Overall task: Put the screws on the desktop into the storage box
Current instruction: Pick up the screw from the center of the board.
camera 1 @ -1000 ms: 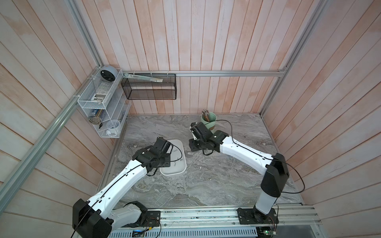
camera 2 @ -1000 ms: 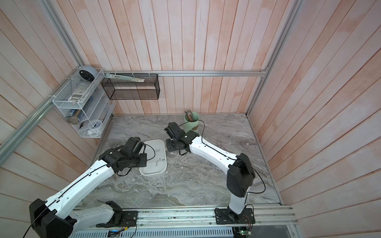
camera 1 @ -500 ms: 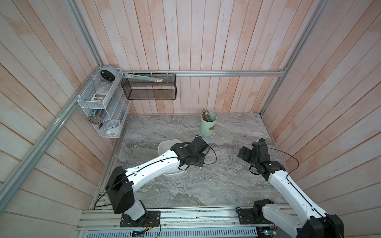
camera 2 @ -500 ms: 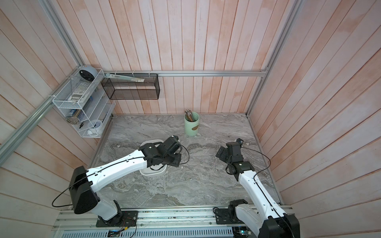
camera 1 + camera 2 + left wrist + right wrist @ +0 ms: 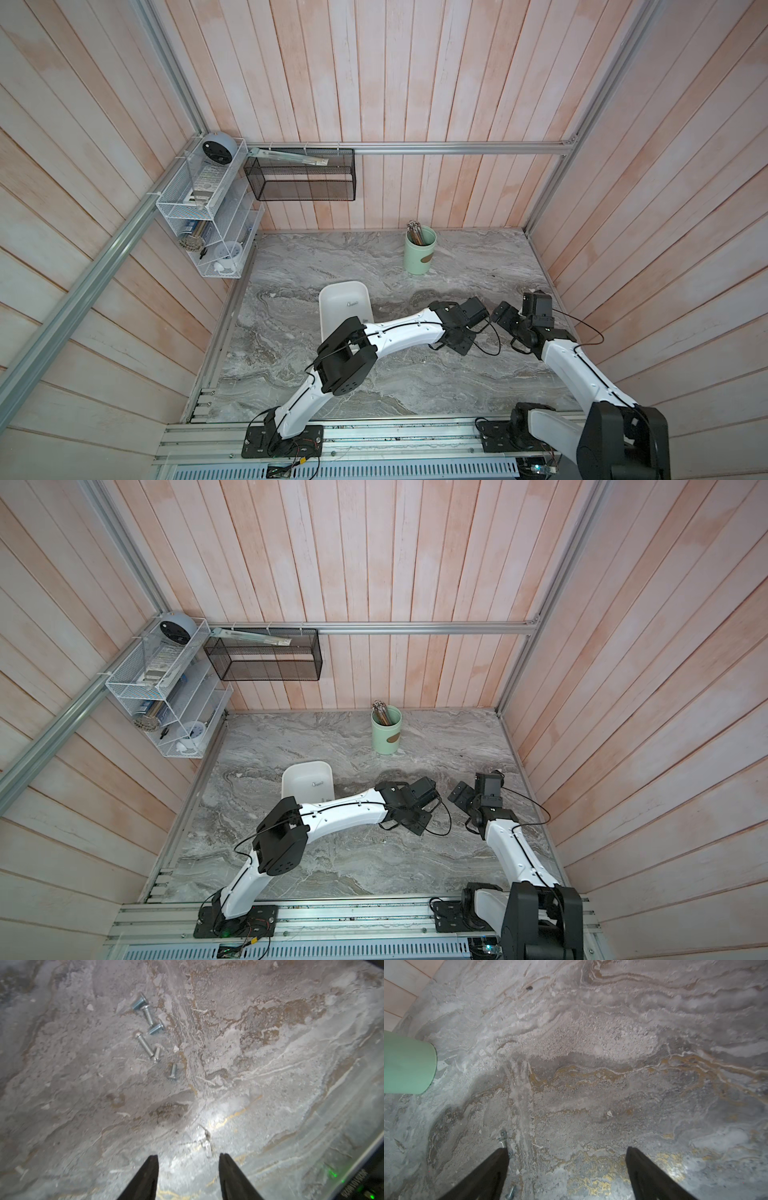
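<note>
- The left arm (image 5: 411, 328) has smooth white shell links joined by chunky black joint housings (image 5: 345, 361).
- The right arm (image 5: 569, 361) has the same white-and-black build, with a big black block (image 5: 623, 440) low down.
- Thin black cables (image 5: 492, 345) curl loose by each wrist and run along the white links.
- Boxy black modules (image 5: 476, 309) sit on the wrists.
- The left gripper (image 5: 188, 1157) and right gripper (image 5: 566, 1150) have matt black, wedge-shaped fingers (image 5: 145, 1178) narrowing to slim tips.
- Each arm has a flat black base plate (image 5: 282, 442).

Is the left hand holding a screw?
No: the left hand stands open and empty, with the screws lying on the desktop beyond it.
</note>
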`<act>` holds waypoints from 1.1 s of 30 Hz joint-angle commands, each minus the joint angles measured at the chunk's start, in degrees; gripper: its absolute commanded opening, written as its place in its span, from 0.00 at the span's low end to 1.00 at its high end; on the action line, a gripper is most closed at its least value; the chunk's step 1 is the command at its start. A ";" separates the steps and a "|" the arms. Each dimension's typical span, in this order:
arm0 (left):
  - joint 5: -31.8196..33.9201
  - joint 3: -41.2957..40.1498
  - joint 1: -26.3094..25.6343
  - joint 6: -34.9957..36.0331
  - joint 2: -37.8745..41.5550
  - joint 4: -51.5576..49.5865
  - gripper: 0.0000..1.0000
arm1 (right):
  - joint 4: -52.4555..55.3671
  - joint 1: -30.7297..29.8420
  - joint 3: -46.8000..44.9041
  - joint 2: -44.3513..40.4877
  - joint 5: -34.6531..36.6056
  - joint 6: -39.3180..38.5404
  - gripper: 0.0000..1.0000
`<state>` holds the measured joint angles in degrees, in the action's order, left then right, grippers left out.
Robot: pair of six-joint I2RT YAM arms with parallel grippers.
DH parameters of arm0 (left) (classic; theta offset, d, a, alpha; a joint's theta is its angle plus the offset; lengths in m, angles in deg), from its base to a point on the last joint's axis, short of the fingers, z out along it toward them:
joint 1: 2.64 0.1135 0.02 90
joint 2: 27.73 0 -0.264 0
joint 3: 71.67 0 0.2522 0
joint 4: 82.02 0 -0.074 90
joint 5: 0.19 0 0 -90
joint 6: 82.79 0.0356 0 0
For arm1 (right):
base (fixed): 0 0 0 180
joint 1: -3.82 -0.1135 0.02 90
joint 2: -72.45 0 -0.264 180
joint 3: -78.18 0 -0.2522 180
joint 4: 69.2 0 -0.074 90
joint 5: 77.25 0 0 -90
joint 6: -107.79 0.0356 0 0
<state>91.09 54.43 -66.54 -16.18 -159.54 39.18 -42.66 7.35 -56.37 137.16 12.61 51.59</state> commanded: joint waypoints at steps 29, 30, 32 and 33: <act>1.53 25.06 2.45 4.74 -18.72 -11.10 0.43 | -3.81 0.45 -0.39 2.43 -4.65 -0.05 0.94; 1.57 25.28 2.44 4.82 -18.90 -11.17 0.41 | -3.80 0.43 -0.39 2.57 -4.76 -0.05 0.94; 2.08 25.56 2.43 4.95 -19.33 -11.30 0.41 | -3.94 0.43 -0.31 2.86 -5.07 0.04 0.94; 2.24 25.75 2.38 5.11 -19.45 -11.40 0.40 | -3.87 0.47 -0.22 3.03 -5.13 0.04 0.94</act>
<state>92.38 78.87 -64.16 -12.01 -177.22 29.23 -45.70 7.42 -56.37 139.43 8.30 51.66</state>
